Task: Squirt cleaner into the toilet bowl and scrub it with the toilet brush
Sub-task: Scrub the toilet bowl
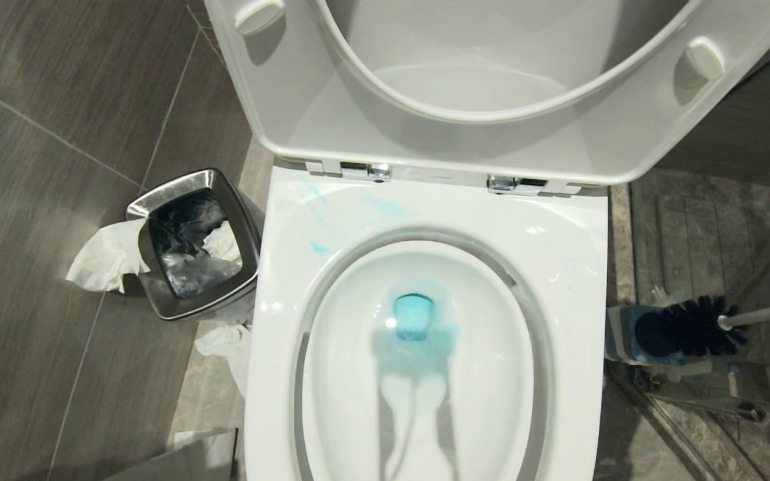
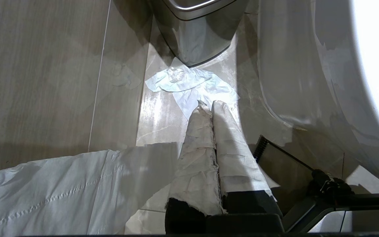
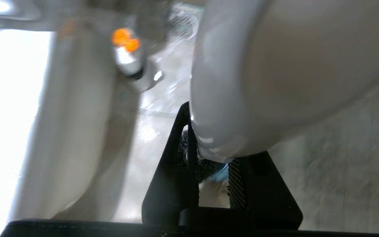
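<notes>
- Running off the right edge, the toilet brush (image 1: 699, 326) hides its handle end; right gripper (image 3: 213, 171) jaws clamp the handle.
- Left gripper (image 2: 211, 107) jaws are together.
- No readable writing.

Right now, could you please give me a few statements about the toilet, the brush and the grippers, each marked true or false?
1. The toilet bowl's seat and lid are raised. True.
2. The cleaner tints the water blue. True.
3. The toilet brush has its bristle head inside the bowl. False: the head is beside the toilet, over its holder.
4. The steel bin stands on the same side as the brush. False: it stands on the opposite side of the toilet.
5. The right gripper is shut on the brush's white handle. True.
6. The left gripper holds tissue. False: its wrapped fingers are shut on nothing.
</notes>
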`<state>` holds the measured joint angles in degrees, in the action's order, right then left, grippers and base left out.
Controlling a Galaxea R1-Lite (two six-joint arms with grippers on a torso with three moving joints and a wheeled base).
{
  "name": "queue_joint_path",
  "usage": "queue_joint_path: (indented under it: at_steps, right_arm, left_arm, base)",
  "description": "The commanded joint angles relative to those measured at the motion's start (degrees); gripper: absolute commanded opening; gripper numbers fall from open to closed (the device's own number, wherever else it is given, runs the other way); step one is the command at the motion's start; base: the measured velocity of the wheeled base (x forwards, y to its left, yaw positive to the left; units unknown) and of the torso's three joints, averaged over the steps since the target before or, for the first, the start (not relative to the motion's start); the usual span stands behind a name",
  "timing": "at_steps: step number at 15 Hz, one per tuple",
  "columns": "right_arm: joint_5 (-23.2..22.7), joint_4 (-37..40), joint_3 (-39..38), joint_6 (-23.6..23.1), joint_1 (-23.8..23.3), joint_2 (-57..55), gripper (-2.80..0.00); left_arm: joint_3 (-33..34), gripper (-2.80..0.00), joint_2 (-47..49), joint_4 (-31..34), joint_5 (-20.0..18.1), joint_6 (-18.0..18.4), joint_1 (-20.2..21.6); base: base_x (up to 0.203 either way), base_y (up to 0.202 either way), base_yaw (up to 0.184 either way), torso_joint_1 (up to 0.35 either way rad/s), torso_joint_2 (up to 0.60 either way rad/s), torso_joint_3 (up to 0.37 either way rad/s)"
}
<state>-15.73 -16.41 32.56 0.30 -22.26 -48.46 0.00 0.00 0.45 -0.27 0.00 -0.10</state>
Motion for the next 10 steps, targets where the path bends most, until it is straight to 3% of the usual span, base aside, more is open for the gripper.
queue_joint_path:
  at_steps: [1,6,10]
  right_arm:
    - [-0.9,14.0,7.3,0.1,0.0,4.4,-2.80]
    - [2.7,26.6,19.0,0.1,-0.1,2.3,-2.80]
    - [4.3,29.9,25.0,0.2,-0.1,2.0,-2.80]
  left_arm:
    - [0.2,-2.80,0.1,0.0,0.0,0.0,0.0]
    - [0.2,-2.80,0.1,0.0,0.0,0.0,0.0]
    - [0.1,-2.80,0.1,0.0,-0.1,0.3,0.0]
  base:
    - [0.000,0.000,0.000,0.000,0.00,0.000]
    - [0.000,0.000,0.000,0.000,0.00,0.000]
    - [0.000,0.000,0.000,0.000,0.00,0.000]
